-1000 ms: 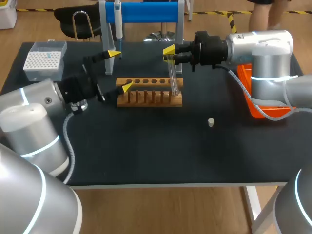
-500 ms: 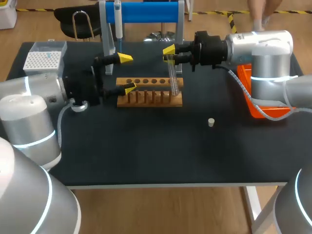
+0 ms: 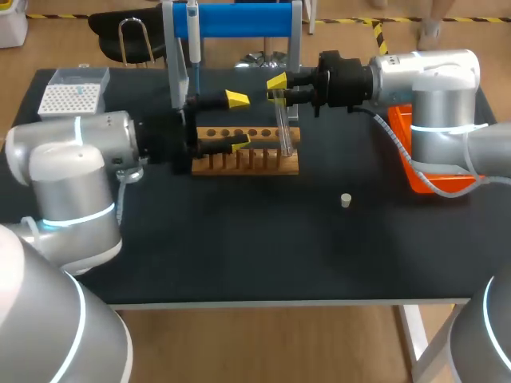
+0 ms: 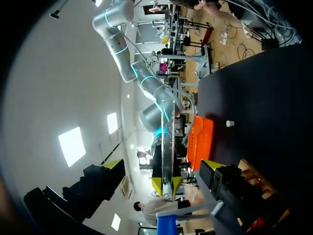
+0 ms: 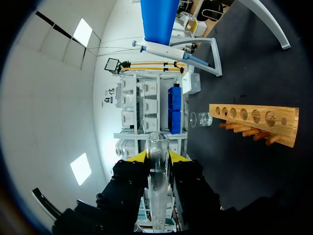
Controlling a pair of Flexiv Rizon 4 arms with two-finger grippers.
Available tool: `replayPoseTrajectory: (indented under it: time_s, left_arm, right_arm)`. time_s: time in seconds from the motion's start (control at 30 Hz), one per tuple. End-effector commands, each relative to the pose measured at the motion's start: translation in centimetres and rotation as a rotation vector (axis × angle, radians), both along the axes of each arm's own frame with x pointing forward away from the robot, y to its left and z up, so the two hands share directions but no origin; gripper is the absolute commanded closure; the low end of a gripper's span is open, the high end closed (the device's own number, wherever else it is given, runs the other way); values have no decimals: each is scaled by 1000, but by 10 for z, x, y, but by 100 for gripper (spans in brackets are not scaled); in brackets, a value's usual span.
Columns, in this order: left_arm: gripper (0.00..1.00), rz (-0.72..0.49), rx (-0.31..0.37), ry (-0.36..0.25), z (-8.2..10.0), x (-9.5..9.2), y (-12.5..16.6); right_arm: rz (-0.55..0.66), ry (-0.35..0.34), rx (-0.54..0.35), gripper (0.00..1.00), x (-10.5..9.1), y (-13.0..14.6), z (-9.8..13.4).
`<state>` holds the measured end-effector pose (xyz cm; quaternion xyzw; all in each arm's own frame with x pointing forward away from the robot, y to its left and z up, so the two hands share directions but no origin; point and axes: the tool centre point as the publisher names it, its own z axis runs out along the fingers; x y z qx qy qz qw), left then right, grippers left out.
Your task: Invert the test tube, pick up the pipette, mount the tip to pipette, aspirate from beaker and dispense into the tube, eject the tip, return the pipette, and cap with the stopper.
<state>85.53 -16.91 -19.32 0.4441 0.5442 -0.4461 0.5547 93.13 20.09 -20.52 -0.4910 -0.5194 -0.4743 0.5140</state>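
right gripper (image 3: 279, 88): clamped on the test tube (image 3: 282, 124) near its far end, with a yellow tip on either side; its wrist view shows the glass pinched between the two fingers.
test tube: clear and close to level, held in the air and pointing toward the robot's side of the table.
left gripper (image 3: 238, 120): fingers spread wide and holding nothing. It is at the rack's left half, pointing toward the tube and stopping short of it.
rack: wooden, with a row of holes along the top and pegs along the front. It stands on the black table (image 3: 239, 247).
pipette (image 3: 192, 36): hangs upright on the blue-barred stand (image 3: 239, 20) behind the rack.
beaker (image 5: 200, 119): small clear glass on the table, beyond the rack's far end in the right wrist view.
tip box (image 3: 72, 97): at the table's far left corner.
stopper (image 3: 346, 200): small and pale, lying alone in front of and to the right of the rack, well apart from it.
orange bin (image 3: 409, 155): at the table's right edge, under the right arm.
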Motion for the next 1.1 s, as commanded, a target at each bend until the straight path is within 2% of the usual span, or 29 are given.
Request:
replayPoseTrajectory:
  time_s: [0.03,0.1,0.27,0.87,1.03,1.1]
  left_arm:
    - [0,-27,29,-4,0,4,-16]
    - [0,-46,51,-6,-1,3,-23]
    - [0,-97,54,-2,0,-2,-36]
    - [0,-158,26,0,-4,-11,-66]
    - [8,-166,21,-1,-5,-11,-72]
    - [17,-168,18,-1,-5,-10,-73]
  right_arm:
    - [-1,0,-4,100,-1,0,1]
    - [-1,0,-4,100,-1,0,1]
    - [-1,0,-4,100,-1,0,1]
    - [-1,0,-4,100,-1,0,1]
    - [-1,0,-4,100,-1,0,1]
    - [-1,0,-4,100,-1,0,1]
